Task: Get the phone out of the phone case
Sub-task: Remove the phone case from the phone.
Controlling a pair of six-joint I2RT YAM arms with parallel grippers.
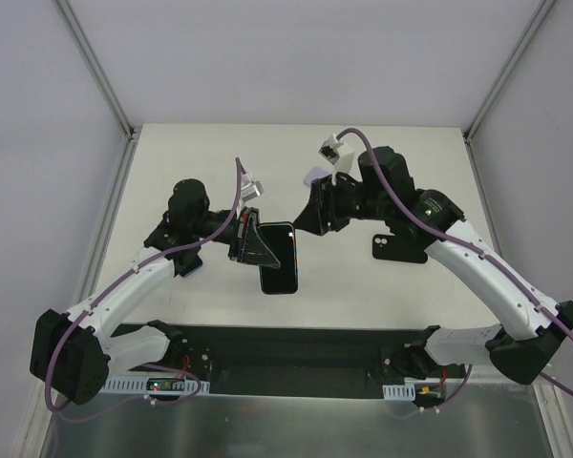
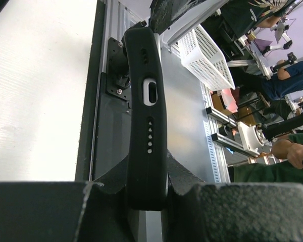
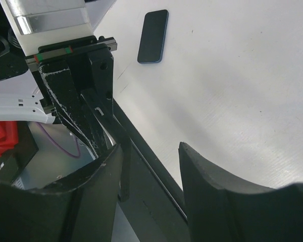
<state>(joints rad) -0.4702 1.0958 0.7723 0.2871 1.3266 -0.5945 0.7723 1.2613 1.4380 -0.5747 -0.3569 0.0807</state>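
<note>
L claw (image 1: 255, 246) clamped on black case (image 2: 147, 126), frame centre, above tabletop (image 1: 210, 162); phone inside? can't tell. R claw (image 3: 151, 166) apart, empty. Dark slab (image 1: 397, 246) centre-right.

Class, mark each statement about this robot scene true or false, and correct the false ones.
1. The left pincer is shut on a black phone case. True.
2. The right pincer grips that case as well. False: it stands open and holds nothing.
3. The held case is white. False: it is black.
4. A dark phone-shaped slab lies flat on the white table. True.
5. The left wrist view shows the case's port opening and a row of small holes. True.
</note>
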